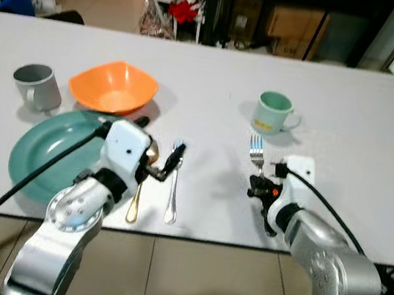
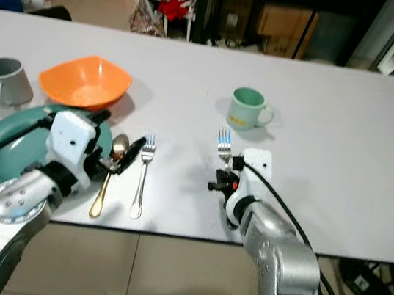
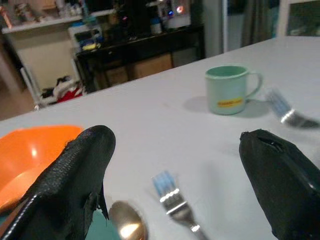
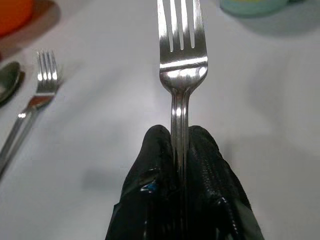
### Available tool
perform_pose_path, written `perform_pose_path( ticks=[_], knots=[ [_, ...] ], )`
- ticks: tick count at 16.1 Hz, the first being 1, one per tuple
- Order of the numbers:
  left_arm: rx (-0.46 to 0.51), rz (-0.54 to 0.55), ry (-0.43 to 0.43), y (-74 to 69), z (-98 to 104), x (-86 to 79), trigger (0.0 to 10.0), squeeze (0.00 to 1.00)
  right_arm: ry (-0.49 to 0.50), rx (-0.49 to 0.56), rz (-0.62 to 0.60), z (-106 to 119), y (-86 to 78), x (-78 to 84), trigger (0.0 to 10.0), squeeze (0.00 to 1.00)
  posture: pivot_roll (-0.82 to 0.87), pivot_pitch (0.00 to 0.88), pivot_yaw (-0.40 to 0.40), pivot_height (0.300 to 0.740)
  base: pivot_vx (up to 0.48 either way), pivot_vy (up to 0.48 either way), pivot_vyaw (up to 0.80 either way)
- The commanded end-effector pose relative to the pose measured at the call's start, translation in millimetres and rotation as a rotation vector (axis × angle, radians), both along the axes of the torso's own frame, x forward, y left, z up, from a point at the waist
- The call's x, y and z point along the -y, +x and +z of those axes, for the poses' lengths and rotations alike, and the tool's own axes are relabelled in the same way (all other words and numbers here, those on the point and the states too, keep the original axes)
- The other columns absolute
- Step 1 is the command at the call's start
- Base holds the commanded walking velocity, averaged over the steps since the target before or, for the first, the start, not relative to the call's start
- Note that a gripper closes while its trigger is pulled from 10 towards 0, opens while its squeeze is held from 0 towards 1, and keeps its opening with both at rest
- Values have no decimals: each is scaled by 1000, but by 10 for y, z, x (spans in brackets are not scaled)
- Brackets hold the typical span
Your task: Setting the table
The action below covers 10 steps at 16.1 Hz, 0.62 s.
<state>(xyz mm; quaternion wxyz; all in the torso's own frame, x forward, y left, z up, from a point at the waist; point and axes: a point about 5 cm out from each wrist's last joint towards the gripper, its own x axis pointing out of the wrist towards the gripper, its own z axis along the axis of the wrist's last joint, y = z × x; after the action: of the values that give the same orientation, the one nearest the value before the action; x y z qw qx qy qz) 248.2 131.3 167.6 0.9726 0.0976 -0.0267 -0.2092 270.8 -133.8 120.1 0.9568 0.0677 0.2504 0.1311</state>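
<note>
Right gripper (image 4: 181, 150), lower centre of frame, pinches a fork (image 4: 182, 60) by its handle, tines projecting beyond the fingertips. Left gripper (image 3: 190, 170) spread above second fork (image 3: 172, 200) and spoon (image 3: 127, 225).

You have a white table (image 1: 351, 111), teal plate (image 1: 32, 156), orange bowl (image 1: 113, 87), grey mug (image 1: 37, 86), mint-green mug (image 1: 273, 112), gold spoon (image 1: 135, 198) and silver forks (image 1: 173, 188).

Left gripper (image 1: 165, 159) high over spoon and fork, fingers (image 3: 75, 175) spread wide, holding nothing; right gripper (image 4: 181, 150) extended forward, fingers pinched tight on fork handle (image 4: 179, 120)
</note>
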Motion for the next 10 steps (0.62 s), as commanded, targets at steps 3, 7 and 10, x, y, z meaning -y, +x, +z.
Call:
perform_pose_path(
  ticks=[3, 7, 10],
  knots=[
    [-9, -95, 14, -13, 26, 73, 10000, 0, -5, -36, 1, -35, 212, -18, 10000, 0, 38, 36, 25, 740, 0, 0, 0],
    [-112, -255, 37, -74, -47, 167, 10000, 0, -33, -79, 40, -44, 431, 21, 10000, 0, 57, 28, 40, 740, 0, 0, 0],
    [-184, -317, 17, -139, -104, 179, 10000, 0, -17, -78, 74, -20, 565, 15, 10000, 0, 62, 21, 47, 740, 0, 0, 0]
  ],
)
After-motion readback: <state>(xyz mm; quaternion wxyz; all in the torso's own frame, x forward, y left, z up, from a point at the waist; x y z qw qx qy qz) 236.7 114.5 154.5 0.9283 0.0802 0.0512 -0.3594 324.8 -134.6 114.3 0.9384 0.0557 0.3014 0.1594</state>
